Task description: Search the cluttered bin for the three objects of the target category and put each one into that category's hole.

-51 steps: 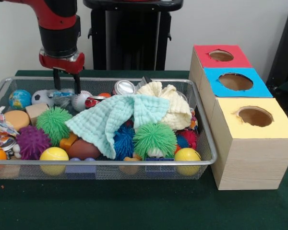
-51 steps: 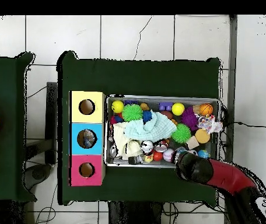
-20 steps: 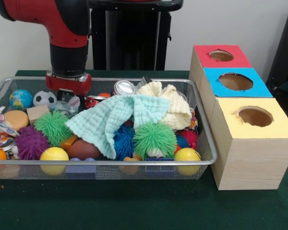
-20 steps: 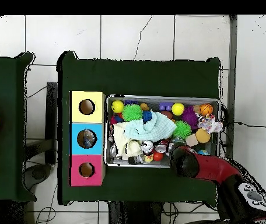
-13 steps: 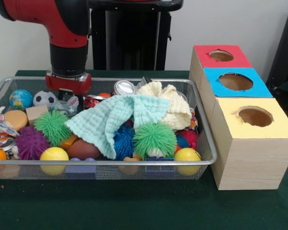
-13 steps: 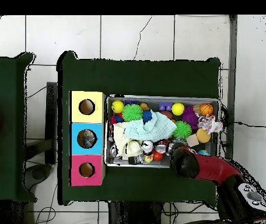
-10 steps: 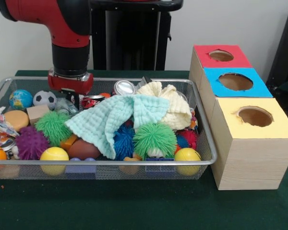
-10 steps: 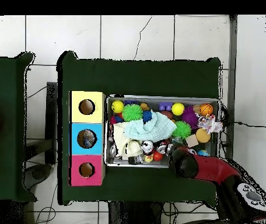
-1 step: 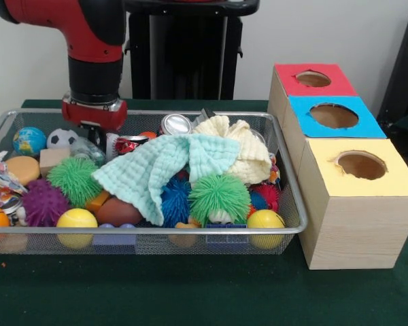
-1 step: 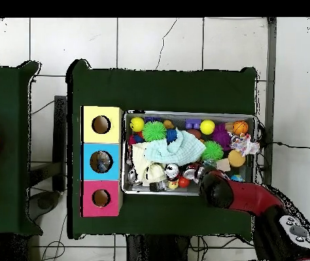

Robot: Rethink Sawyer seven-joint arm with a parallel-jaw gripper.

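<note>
While the red arm hangs over the upper left of the wire bin (image 9: 296,221), its tool (image 9: 98,139) sits low among the clutter beside the soccer ball (image 9: 59,138); whether it grips anything cannot be told. Three boxes (red, blue, yellow) (image 9: 333,115) line the bench at right for sorting. A target item is seemingly in view beside the mint cloth (image 9: 156,170). No writing is legible.

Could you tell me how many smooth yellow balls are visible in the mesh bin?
2. One yellow ball sits at the bin's front rim towards the left in the front view; the other yellow ball is in the front right corner. More may lie hidden under the cloths and clutter.
</note>
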